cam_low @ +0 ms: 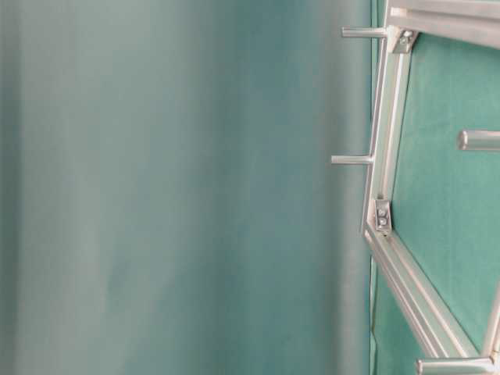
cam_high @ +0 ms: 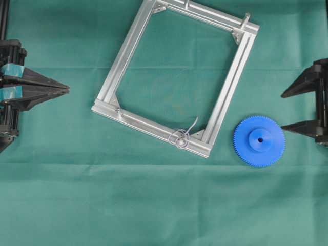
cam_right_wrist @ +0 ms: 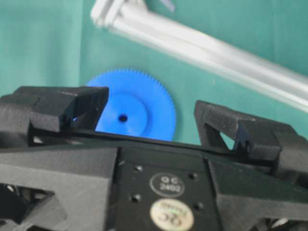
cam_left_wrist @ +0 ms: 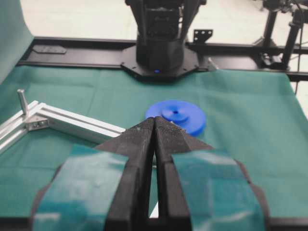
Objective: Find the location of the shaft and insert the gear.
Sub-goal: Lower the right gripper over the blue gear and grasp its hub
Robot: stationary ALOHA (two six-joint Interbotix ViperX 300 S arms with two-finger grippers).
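My right gripper (cam_high: 302, 108) hangs spread wide and empty at the table's right edge, ready to take the toothed bright blue plastic gear (cam_high: 259, 140) lying flat just beside it, while beyond, on the square aluminium frame (cam_high: 134, 45), stands the thin wire-looped silver shaft (cam_high: 180, 136).

Gear (cam_right_wrist: 139, 108) partly behind right pincer (cam_right_wrist: 149, 115); frame (cam_low: 387, 141) edge-cropped, blurred.
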